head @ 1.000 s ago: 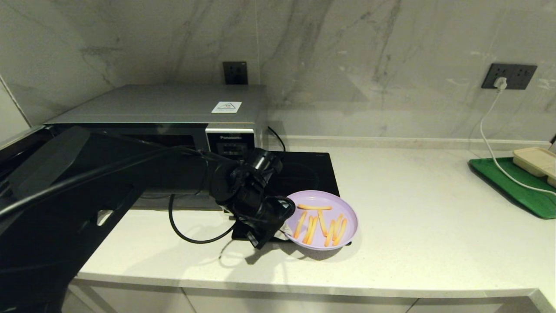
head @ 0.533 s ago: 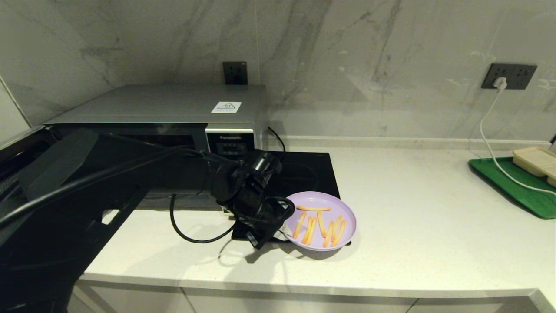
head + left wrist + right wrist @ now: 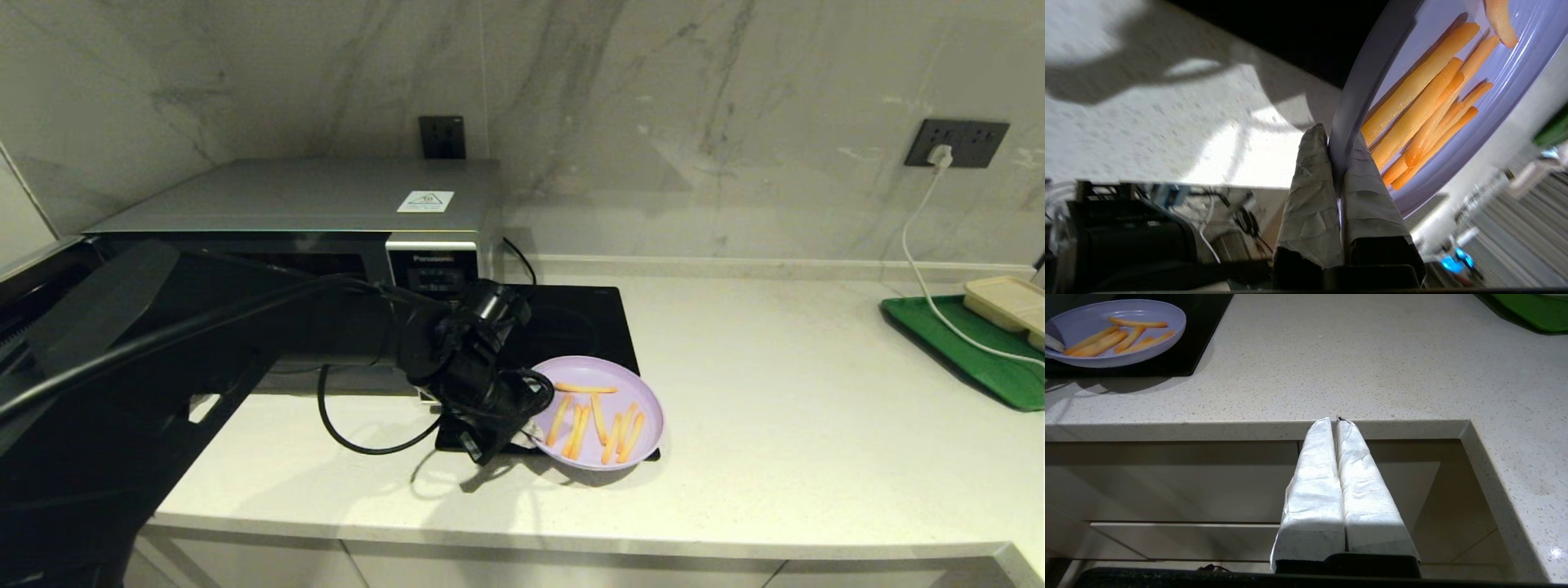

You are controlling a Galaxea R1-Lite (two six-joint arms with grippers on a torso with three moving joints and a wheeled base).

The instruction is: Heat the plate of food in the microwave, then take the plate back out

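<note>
One speckled white stone countertop (image 3: 775,425) carries everything. On it stands one boxy silver microwave (image 3: 310,220) with a dark glass door, at the back left, and one flat black induction cooktop (image 3: 584,322) just beside it. One green tray (image 3: 963,351) sits at the far right edge, with a beige compartment tray (image 3: 1008,302) on it.

One round lilac-purple plastic plate (image 3: 600,412) with a raised rim overlaps the cooktop's front corner, near the microwave's keypad end. It bears about seven thin orange-yellow fries (image 3: 600,416).

The left gripper (image 3: 522,437) is clamped on the plate's left rim. The right gripper (image 3: 1337,420) is closed on nothing, parked above the counter's front edge.

Against the frame one second earlier, the plate lies slightly further left and back; the left arm is otherwise little changed.

The left wrist view alone shows the grip: two white-wrapped fingers (image 3: 1310,192) pinch the rim between them, one inside the plate (image 3: 1367,81), one outside. The right wrist view shows pale cabinet fronts (image 3: 1167,482) under the counter, and the plate (image 3: 1118,318) well apart from that gripper.
</note>
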